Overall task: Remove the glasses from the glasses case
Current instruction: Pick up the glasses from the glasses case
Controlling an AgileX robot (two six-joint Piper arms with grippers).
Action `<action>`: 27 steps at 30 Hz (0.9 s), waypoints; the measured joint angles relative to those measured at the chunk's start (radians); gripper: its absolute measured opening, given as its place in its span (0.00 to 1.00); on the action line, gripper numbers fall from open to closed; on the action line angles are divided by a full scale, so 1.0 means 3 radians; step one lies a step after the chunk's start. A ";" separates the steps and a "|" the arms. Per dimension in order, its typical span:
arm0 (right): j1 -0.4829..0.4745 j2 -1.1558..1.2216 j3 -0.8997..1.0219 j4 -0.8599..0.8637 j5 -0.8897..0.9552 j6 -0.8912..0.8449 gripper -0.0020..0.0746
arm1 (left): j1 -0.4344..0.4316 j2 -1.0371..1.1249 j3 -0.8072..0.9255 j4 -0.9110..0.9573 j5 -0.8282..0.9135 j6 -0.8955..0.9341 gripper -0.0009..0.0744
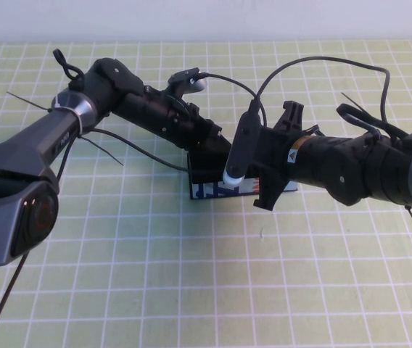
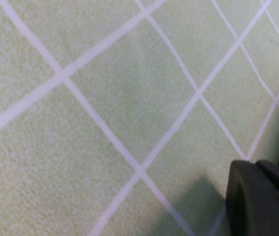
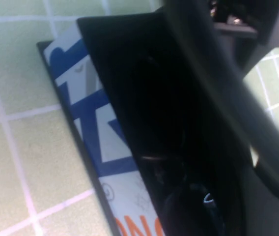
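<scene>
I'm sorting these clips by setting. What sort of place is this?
Probably a robot test bench, not a home: a green grid mat under a plain pale wall. The left gripper and right gripper meet over one glasses case.

Crowded centre, open counter (image 1: 191,275) all around

Both arms are met over the glasses case (image 1: 217,190), the left hand (image 1: 209,148) pressed in behind it and the right hand (image 1: 264,170) on top, so access from above is blocked; the near side is left wide open.
</scene>
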State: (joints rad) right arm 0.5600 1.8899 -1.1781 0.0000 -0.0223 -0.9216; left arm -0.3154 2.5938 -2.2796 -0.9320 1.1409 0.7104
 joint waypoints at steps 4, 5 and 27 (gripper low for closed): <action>0.0000 0.0000 0.0000 0.0000 -0.0013 0.0000 0.04 | 0.0000 0.0000 -0.0025 0.0022 0.0010 0.0006 0.01; 0.0000 0.0000 0.0000 0.0000 -0.0013 0.0000 0.04 | 0.0000 0.0000 -0.0046 0.0052 0.0020 0.0006 0.01; 0.0000 0.0000 0.0000 0.0263 -0.0052 0.0022 0.03 | 0.0367 -0.1306 -0.0210 0.0608 0.0299 -0.0130 0.01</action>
State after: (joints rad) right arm 0.5600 1.8899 -1.1781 0.0790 -0.0380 -0.9151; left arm -0.2052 2.2019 -2.3426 -0.7497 1.2306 0.6715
